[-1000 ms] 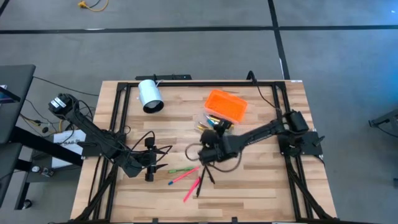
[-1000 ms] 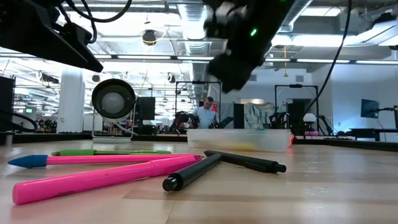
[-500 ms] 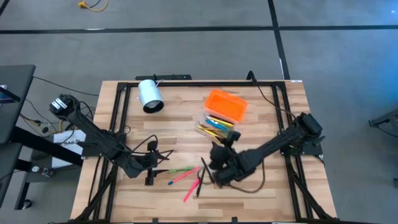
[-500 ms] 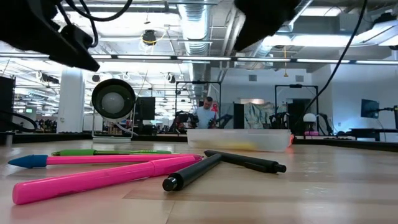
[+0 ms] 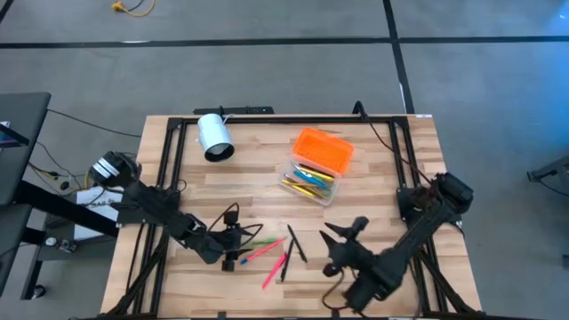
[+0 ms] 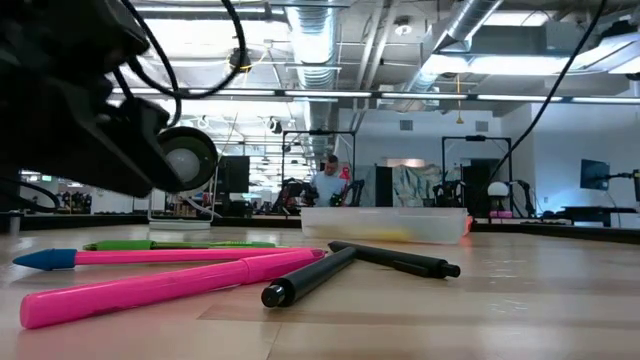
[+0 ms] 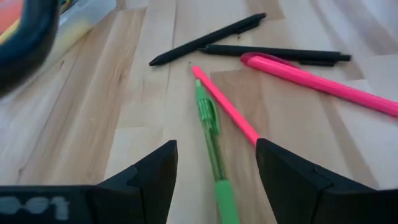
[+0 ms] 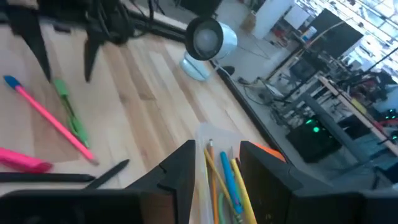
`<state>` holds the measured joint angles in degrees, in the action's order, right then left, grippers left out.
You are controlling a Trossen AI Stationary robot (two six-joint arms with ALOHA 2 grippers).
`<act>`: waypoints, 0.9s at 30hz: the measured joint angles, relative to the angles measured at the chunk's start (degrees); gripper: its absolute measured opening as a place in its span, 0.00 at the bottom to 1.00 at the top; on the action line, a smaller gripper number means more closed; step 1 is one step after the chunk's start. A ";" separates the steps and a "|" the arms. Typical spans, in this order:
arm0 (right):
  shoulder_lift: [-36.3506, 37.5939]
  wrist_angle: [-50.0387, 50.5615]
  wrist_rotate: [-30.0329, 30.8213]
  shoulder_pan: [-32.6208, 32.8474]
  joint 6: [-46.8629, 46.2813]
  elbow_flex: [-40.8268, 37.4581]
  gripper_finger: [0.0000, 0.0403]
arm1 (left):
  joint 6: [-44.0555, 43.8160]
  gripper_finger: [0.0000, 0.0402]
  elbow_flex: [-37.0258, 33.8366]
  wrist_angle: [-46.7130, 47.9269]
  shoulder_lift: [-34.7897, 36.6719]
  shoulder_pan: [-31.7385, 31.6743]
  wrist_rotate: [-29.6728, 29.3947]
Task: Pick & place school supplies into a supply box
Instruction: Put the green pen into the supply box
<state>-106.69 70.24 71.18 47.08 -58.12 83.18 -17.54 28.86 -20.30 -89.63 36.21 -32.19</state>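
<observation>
Left wrist view only: green pen [image 7: 210,134] between open left tool [image 7: 214,171] fingers.

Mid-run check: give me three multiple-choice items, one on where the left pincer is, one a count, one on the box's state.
1. The left pincer is: A over the green pen; B by the white cylinder; C parked off the worktop.
2. Loose black pens: A one; B two; C four.
3. The supply box is: A shut; B open, holding pens; C open, empty.
Answers: 1A, it stands open astride the pen; 2B, two lie together; 3B, lid aside, yellow and blue pens inside.
</observation>
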 joint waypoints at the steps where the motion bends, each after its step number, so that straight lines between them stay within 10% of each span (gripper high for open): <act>1: -0.01 1.71 0.69 1.02 -2.75 0.00 0.30 | -0.09 0.52 0.02 -1.28 -0.97 -0.52 0.09; 27: -0.11 5.83 6.89 10.54 -21.49 -6.86 0.30 | 2.08 0.52 3.14 -9.16 -12.27 -7.50 8.83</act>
<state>-106.80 76.08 78.07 57.63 -79.61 76.31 -15.46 32.00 -29.47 -101.90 28.72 -23.37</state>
